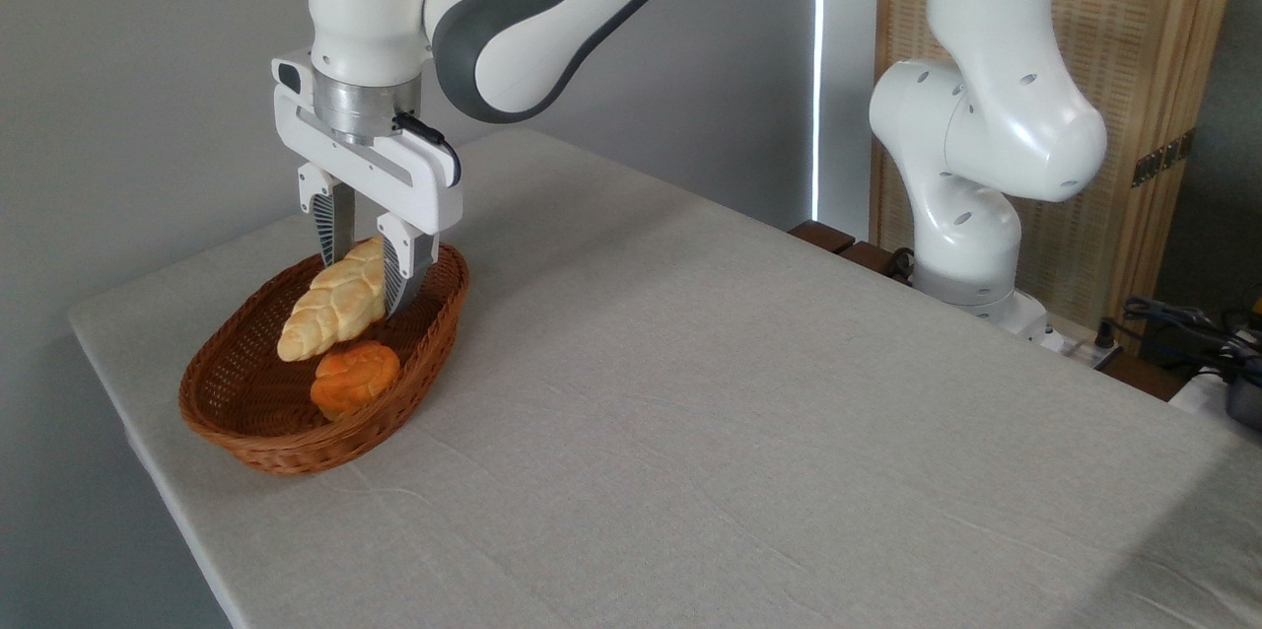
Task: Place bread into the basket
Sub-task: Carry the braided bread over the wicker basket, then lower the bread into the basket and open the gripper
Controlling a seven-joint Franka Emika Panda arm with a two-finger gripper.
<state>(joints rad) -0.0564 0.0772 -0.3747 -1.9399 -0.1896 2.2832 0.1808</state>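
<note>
Grey wall fills the left side of the room, plain and matte, and the pale linen-like cloth of the surface juts toward it with a blunt corner. Near that corner sits the basket, oval, reddish-brown wicker with sloping sides. Inside it the bread, a long pale-golden braided loaf, lies tilted, its lower tip down in the basket just above a small round orange bun, its upper end raised toward the far rim. The gripper hangs straight down over that raised end; its fingers stand spread on either side of the loaf, and from where I stand there seems to be a sliver of gap, so they look released rather than clenched, though I cannot say for certain that neither one touches the crust. Above it the white and dark-grey arm sweeps up and to the right, out of sight. The cloth runs on bare and faintly creased across the middle. Further right a bright strip of daylight shows beside a woven bamboo screen, a second, white robot arm stands at the far edge of the surface, and dark cables trail off at the right margin.
</note>
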